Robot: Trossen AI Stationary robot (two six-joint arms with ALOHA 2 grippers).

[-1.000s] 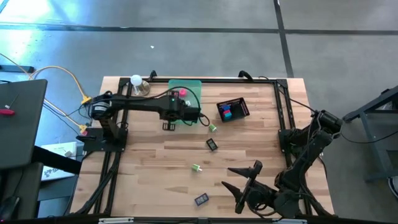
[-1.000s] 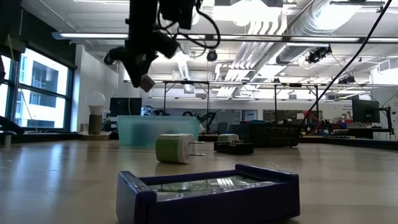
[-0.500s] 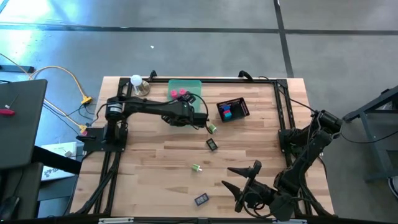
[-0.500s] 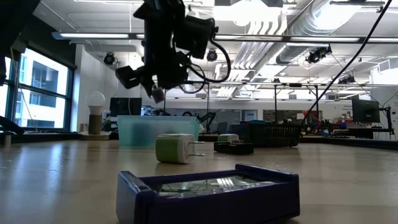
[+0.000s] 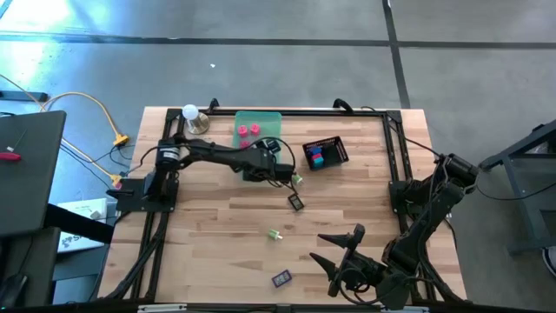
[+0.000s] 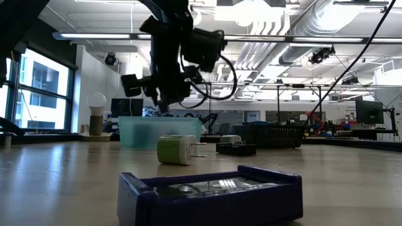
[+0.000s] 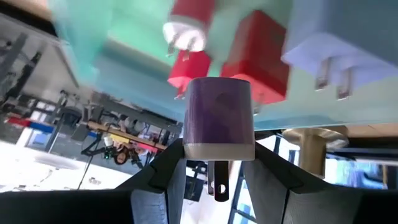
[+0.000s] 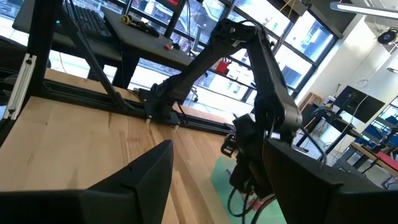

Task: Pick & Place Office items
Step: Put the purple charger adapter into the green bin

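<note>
Left gripper [image 7: 211, 163], jaws clamped on a small lavender plug-shaped block [image 7: 218, 118], now over the translucent green tray [image 5: 261, 122]; block still undelivered. Right gripper [image 5: 343, 252] parked near front edge, jaws wide.

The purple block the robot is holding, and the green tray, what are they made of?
The purple block, pinched in the left gripper, looks like smooth matte plastic with metal prongs; it seems to be a plug adapter. The green tray looks like see-through plastic, since light passes through its walls in the low view.
</note>
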